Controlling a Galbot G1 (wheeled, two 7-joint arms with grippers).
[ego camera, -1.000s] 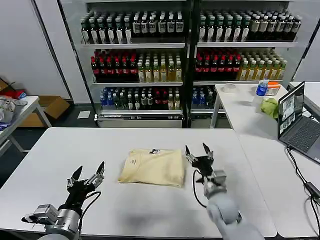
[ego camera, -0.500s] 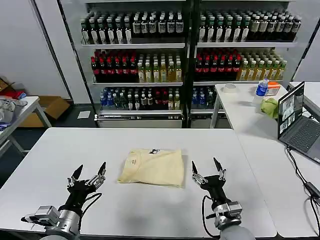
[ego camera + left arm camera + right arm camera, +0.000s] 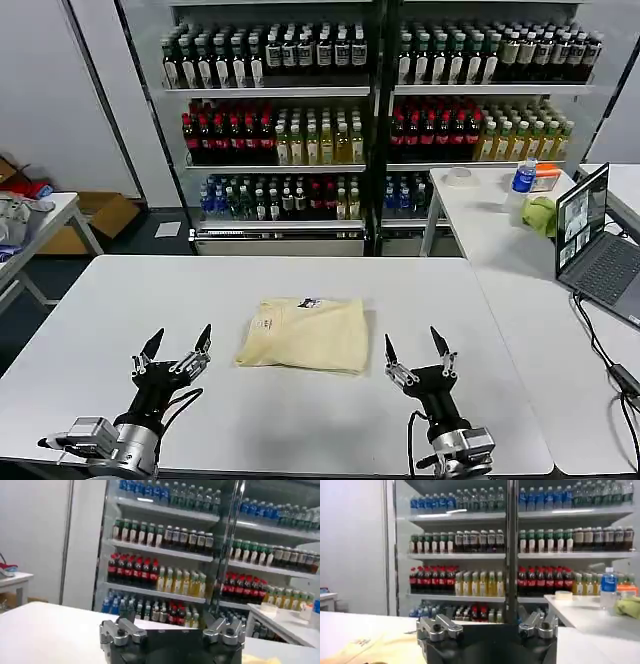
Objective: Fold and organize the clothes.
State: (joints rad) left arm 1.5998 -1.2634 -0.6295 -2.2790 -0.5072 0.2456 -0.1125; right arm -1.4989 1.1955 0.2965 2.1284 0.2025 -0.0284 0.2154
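**Now: folded T-shirt between two open grippers**

At lower left of the head view, the left gripper [image 3: 174,349] is seen spread wide, holding nothing. At centre, the T-shirt [image 3: 305,334] is laid folded on the table [image 3: 100,310]. At lower right, the right gripper [image 3: 416,354] is likewise spread, empty.

A plain pale cream-yellow T-shirt [image 3: 305,335], with a small dark label at its neck, was seen at the frame's centre on a white table [image 3: 120,310]. Black-fingered grippers, left [image 3: 172,352] and right [image 3: 416,358], were shown low in the frame. A bright green cloth [image 3: 540,215] lay at the right.
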